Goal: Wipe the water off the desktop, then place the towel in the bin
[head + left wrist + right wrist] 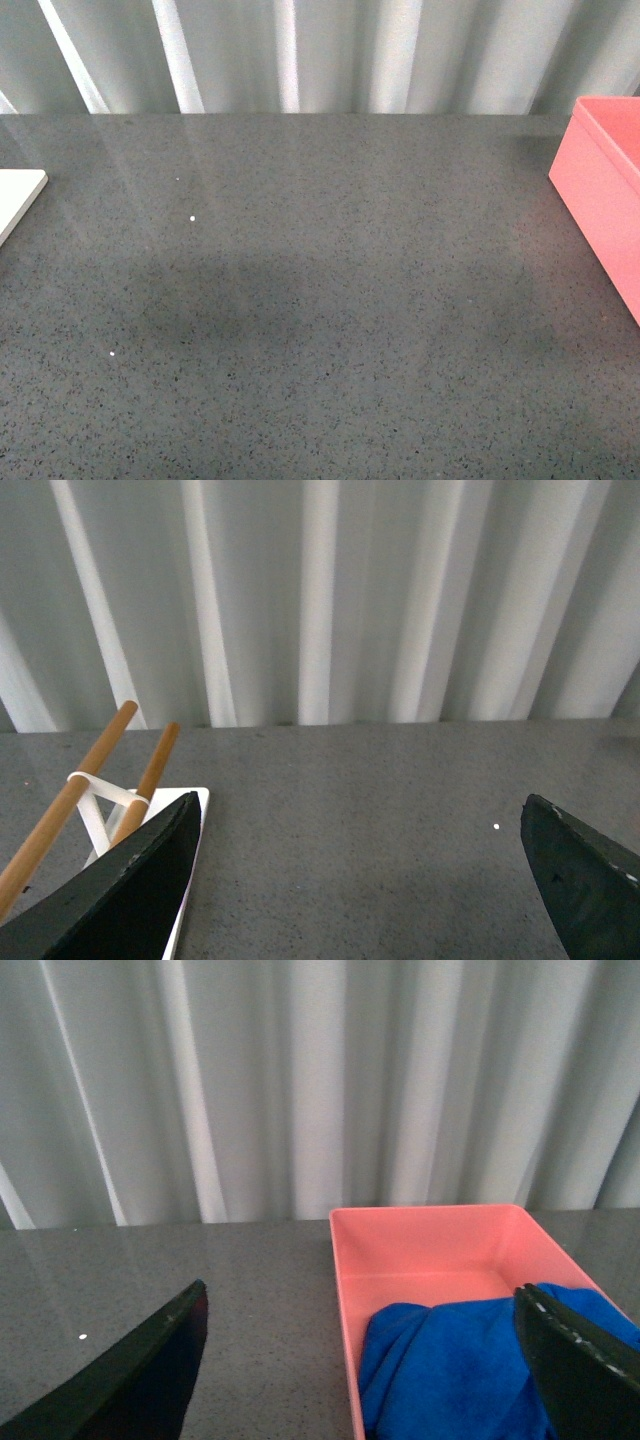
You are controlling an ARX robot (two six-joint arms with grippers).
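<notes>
The towel (455, 1365) already lies inside the bin (425, 1235), heaped against the near end of the box, with the far part of the pink floor bare. In the right wrist view it sits just below and ahead of the right gripper (370, 1360): one dark finger (575, 1370) overlaps the cloth's edge in the picture, the other (140, 1370) stands over the speckled tabletop (200, 1270) outside the bin's left wall. The fingers are spread wide and grasp nothing; I cannot tell whether the finger over the cloth touches it.

The right arm is plainly the nearer one. The bin stands at the far right of the tabletop (320, 300) in the front view, where only its corner (600, 190) shows. The left gripper (360, 880) is well apart on the left, fingers likewise released and empty, beside a white board (195, 810) carrying a rack with two wooden rods (70, 800).

No puddle shows on the tabletop, only two or three tiny white specks. By my judgement the task is essentially finished, and what remains is to lift the right arm clear.
</notes>
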